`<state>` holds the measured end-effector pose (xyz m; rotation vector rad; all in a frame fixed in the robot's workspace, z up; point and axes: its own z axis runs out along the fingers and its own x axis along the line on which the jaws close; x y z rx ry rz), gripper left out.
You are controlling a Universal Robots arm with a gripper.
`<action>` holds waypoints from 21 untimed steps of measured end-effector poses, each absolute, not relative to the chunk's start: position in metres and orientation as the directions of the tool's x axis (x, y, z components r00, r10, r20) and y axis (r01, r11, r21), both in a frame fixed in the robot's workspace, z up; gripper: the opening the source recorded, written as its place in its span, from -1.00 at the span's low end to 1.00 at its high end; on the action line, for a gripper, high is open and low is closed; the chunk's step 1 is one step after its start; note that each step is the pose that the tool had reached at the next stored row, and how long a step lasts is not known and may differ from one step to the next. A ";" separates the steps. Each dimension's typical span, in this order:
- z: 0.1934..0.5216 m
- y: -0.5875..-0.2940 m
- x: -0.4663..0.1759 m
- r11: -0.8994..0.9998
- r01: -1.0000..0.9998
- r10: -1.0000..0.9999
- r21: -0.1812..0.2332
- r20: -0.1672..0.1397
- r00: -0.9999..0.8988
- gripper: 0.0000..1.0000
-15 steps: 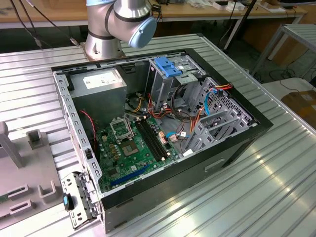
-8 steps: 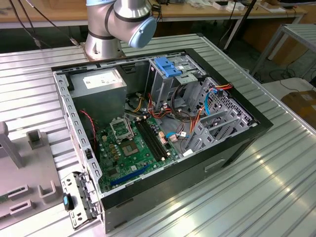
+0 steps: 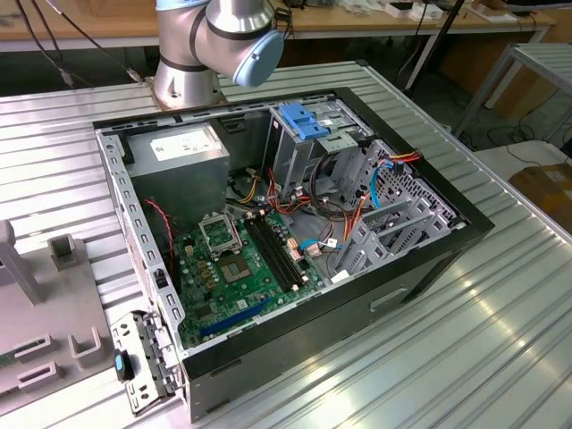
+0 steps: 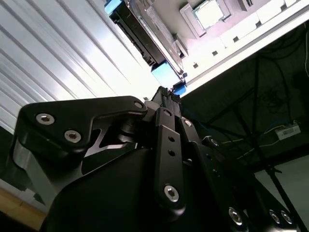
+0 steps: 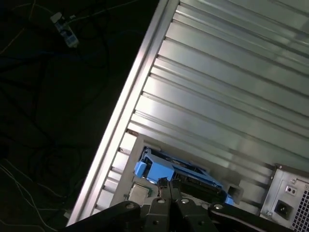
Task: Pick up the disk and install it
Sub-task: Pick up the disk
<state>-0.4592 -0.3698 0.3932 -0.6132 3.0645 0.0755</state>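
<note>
Two black fingers (image 4: 166,130) of the gripper (image 5: 164,183) were drawn in until their tips all but met, with no gap I could make out between them. In both wrist views those tips hung well above the blue frame of the disk (image 5: 166,169). They neither pinched an edge of that frame nor touched it. Nothing was in the hand.

One side of the disk faced the cameras, dark along its body with blue plastic at the ends. It lay on a pale grey fixture plate (image 4: 231,41) on the ribbed metal table (image 3: 465,357), close to the table's edge. A small square chip (image 5: 137,193) rested on the same plate just beside it.

Over in the exterior view, the open computer case (image 3: 429,268) lay on its side in the middle of the table. Its green board (image 3: 241,268) and its blue-handled cage (image 3: 308,121) were exposed. The arm's (image 3: 214,36) grey base stood behind the case. In the first wrist view, the back of the case showed near the disk.
</note>
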 end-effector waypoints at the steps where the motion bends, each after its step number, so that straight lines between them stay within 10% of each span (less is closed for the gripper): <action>1: 0.393 -0.370 -0.459 0.915 -0.401 -0.400 0.044 -0.025 -0.916 -0.79; 21: 0.393 -0.370 -0.460 0.824 -0.565 -0.565 0.044 -0.024 -0.825 -0.79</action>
